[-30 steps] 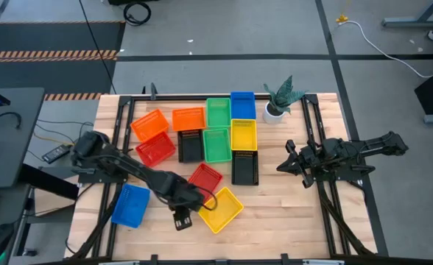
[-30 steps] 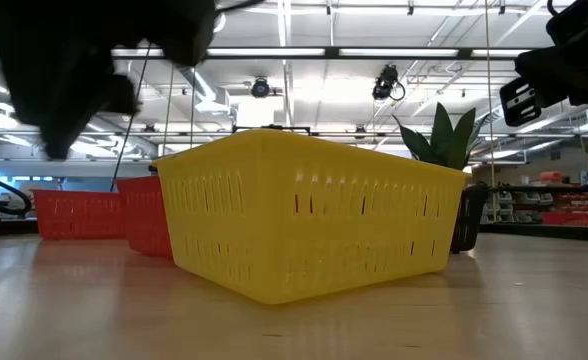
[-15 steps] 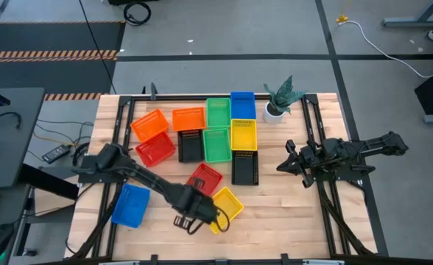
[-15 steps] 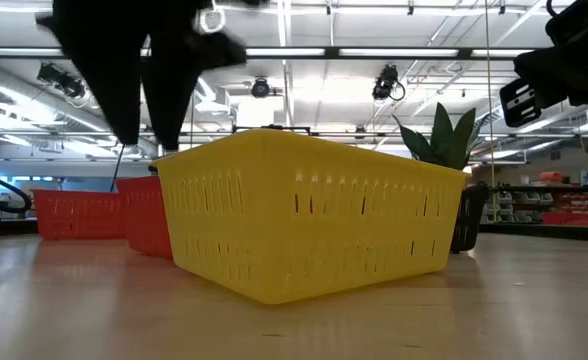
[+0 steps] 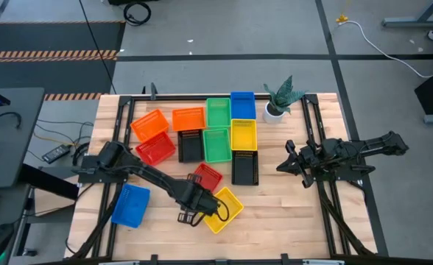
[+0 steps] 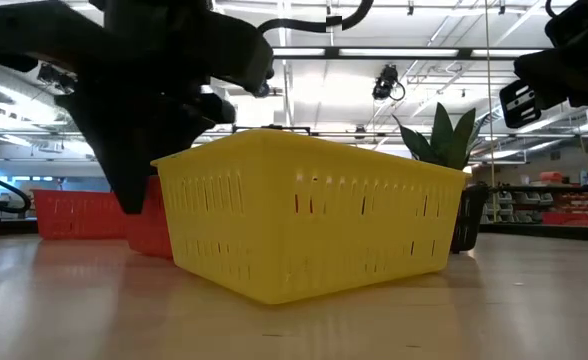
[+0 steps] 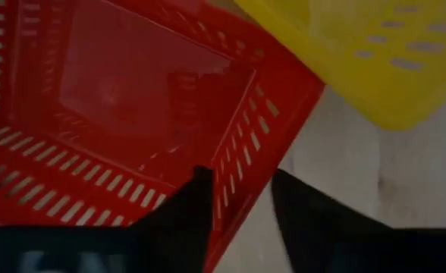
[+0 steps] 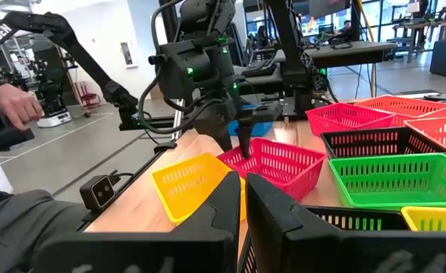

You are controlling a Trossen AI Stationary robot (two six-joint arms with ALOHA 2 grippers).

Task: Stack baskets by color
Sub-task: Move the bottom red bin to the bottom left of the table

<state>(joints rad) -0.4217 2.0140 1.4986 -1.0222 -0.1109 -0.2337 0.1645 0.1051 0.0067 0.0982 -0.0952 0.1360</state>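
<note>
Wooden tabletop (image 5: 275,213) carried the scattered baskets. Left gripper (image 7: 238,199) stood apart, straddling the wall of the red mesh plastic basket (image 5: 206,177) beside the loose yellow mesh basket (image 5: 222,208). A good grip needed fingers seated deep before closing. Right gripper (image 5: 284,165) waited aside, nearly together.

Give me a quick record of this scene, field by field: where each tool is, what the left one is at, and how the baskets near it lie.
left tool: low over the near middle of the table, one finger inside the red basket, one outside its wall
left tool state: fingers astride the wall, grip not confirmed
right tool: waiting above the table's right side, holding nothing
yellow basket: loose, angled, corner beside the red one
blue basket: alone at the near left
other baskets: clustered at the far middle
plant: far right corner
</note>
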